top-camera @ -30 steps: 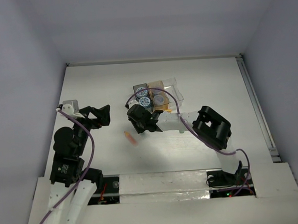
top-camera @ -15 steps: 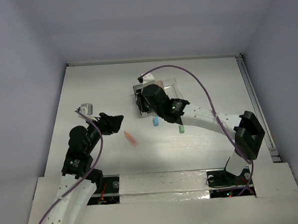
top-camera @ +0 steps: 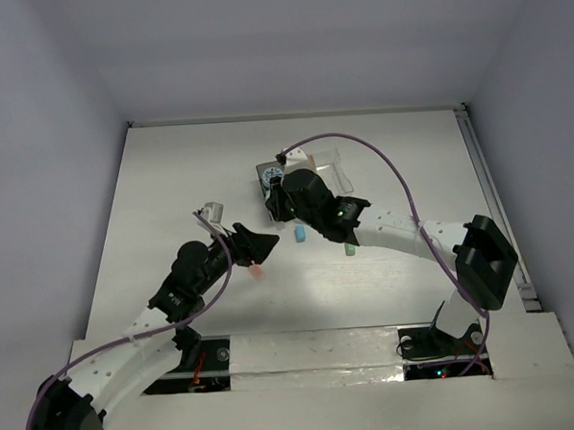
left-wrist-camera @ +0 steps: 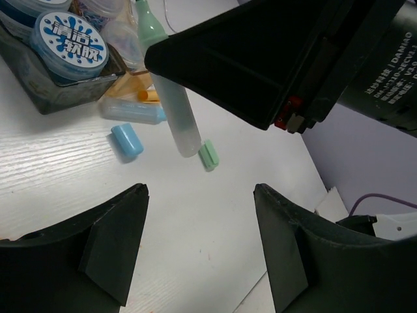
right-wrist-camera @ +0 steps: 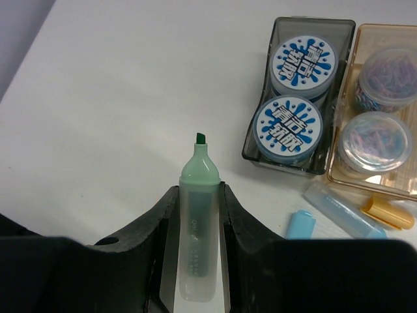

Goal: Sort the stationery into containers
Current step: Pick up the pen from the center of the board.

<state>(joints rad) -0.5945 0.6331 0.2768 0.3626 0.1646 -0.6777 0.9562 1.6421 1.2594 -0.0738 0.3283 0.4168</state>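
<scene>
My right gripper [right-wrist-camera: 199, 195] is shut on an uncapped green highlighter [right-wrist-camera: 199, 228], tip pointing away, held above the table just left of the containers. It hangs from the gripper in the left wrist view [left-wrist-camera: 171, 98]. The dark grey box [right-wrist-camera: 313, 23] holds two discs with blue patterned tops [right-wrist-camera: 287, 124]. The tan-orange box [right-wrist-camera: 345, 176] holds two round tubs. A blue cap [right-wrist-camera: 300, 225], a light blue highlighter body [right-wrist-camera: 342, 208] and an orange stub [right-wrist-camera: 388, 212] lie in front of the boxes. My left gripper [left-wrist-camera: 201, 195] is open and empty over bare table, near an orange stick [top-camera: 257, 268].
A green cap [left-wrist-camera: 208, 155] lies on the table right of the blue cap [left-wrist-camera: 126, 141]. The clear box [top-camera: 338, 174] is at the right end of the row. The right arm [top-camera: 403, 230] reaches across the table's middle. White walls enclose the table.
My left arm has stretched right and forward to the orange stick. My right gripper rose from the table with the green highlighter and moved back toward the boxes.
</scene>
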